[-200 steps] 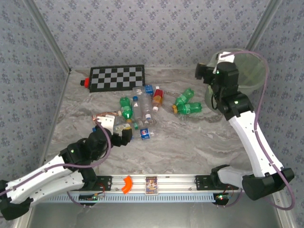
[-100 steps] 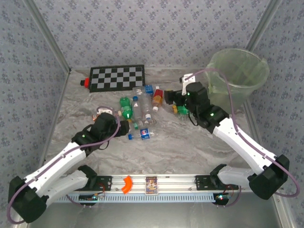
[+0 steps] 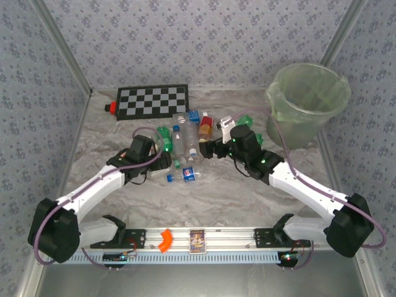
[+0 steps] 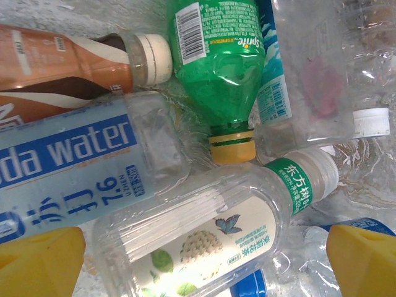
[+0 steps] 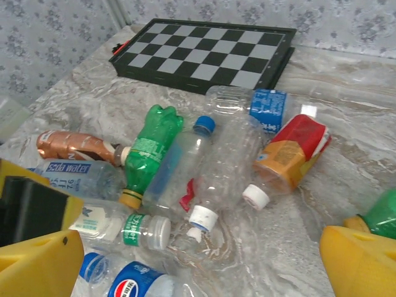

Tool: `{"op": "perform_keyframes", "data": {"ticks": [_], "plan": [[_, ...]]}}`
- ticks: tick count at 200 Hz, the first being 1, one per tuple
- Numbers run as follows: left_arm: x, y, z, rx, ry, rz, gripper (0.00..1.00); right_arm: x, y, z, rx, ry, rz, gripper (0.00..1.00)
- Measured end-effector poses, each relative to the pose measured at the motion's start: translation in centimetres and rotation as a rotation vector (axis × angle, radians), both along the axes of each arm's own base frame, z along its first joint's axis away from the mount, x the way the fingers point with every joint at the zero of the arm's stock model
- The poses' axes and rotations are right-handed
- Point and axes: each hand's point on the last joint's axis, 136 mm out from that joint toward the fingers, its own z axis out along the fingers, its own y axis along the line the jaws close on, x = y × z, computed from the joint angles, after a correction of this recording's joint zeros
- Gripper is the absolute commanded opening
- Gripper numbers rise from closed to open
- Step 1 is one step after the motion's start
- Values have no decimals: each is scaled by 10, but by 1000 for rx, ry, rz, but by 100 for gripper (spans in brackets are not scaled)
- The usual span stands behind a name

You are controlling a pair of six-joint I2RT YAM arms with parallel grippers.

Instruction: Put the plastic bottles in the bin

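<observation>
The plastic bottles (image 3: 182,143) lie in a heap at mid-table. My left gripper (image 3: 162,163) is low over the heap's near-left side, open. In the left wrist view its yellow fingertips (image 4: 38,265) straddle a clear bottle with a butterfly label (image 4: 204,238), not closed on it. A green bottle (image 4: 216,55), a brown one (image 4: 62,59) and a soda water bottle (image 4: 68,161) lie beyond. My right gripper (image 3: 210,149) stands open at the heap's right side, above a clear white-capped bottle (image 5: 216,179) and an orange-labelled one (image 5: 288,151). The bin (image 3: 297,120) stands far right.
A checkerboard (image 3: 152,101) lies at the back, with a small red block (image 3: 110,107) at its left end. Patterned walls close in the left, back and right sides. Bare marbled tabletop (image 3: 247,198) stretches between the heap and the arm bases.
The right arm swung from the bin down and left to the heap. My left gripper came down over the near bottles. Both stayed open.
</observation>
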Motion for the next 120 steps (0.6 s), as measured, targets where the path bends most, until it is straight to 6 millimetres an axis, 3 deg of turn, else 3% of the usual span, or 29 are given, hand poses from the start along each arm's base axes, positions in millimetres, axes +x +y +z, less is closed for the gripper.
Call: {"op": "perform_keyframes", "data": {"ticks": [42,120], "plan": [[2,-8,-7,-22,23,-20,100,-11,20,-15,-26,27,54,100],[-11,-16,-18,-88,66,-38,100,-8,20,-25,-60,34,28,100]]}}
